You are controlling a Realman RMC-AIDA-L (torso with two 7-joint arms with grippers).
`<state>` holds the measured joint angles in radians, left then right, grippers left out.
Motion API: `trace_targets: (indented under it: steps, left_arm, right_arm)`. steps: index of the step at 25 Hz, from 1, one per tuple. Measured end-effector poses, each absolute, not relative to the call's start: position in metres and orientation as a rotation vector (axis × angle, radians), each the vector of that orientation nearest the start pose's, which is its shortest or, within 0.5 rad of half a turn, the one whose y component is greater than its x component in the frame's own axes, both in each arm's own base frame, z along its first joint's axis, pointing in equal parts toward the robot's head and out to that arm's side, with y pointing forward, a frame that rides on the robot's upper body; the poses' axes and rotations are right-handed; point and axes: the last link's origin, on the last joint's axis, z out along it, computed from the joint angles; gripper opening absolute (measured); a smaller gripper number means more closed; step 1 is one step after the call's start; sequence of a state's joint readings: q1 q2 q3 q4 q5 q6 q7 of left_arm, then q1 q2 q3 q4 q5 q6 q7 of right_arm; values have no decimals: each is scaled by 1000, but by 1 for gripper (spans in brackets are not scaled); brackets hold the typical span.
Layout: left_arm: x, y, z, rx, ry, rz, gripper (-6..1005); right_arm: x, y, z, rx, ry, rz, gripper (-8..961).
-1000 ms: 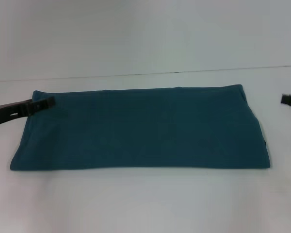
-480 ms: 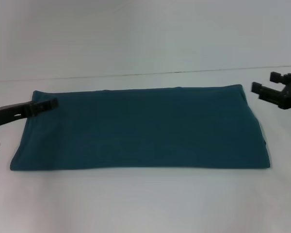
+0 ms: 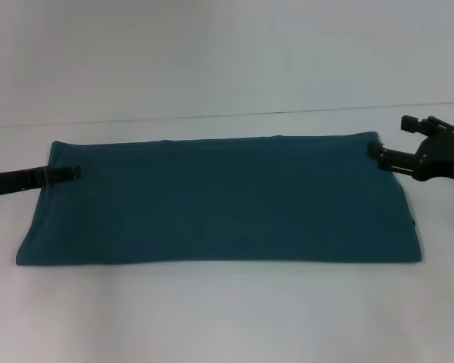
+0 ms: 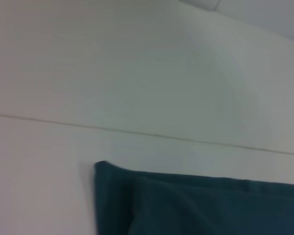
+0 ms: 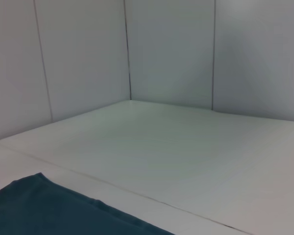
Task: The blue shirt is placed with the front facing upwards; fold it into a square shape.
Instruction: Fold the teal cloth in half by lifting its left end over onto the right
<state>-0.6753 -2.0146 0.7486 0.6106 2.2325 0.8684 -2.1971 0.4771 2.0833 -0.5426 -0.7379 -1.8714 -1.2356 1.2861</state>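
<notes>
Teal blue shirt [image 3: 219, 200] lies flat on white surface [image 3: 227, 318], folded into long band, long axis left-right. Left hand [image 3: 74, 172] at far-left corner, right hand [image 3: 377, 151] touching far-right corner; right fingers open, finger state of left unclear.

You have bare white tabletop [image 3: 227, 318] all around the folded teal-blue cotton shirt [image 3: 219, 200]. Only the black left gripper [image 3: 69, 172] and black right gripper [image 3: 380, 153] crowd its two far corners.
</notes>
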Motion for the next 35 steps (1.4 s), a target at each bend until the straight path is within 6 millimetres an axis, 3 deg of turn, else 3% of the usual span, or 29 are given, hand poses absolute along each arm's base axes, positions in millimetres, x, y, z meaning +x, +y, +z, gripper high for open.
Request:
trace_targets:
  steps: [10, 35]
  left_arm:
    - [-302, 430, 36, -1942, -1447, -233, 831]
    - [-310, 429, 30, -1901, -1422, -190, 831]
  right_arm:
    - [305, 368, 51, -2220, 610, 598, 946]
    - [303, 364, 43, -2242, 639, 631, 944]
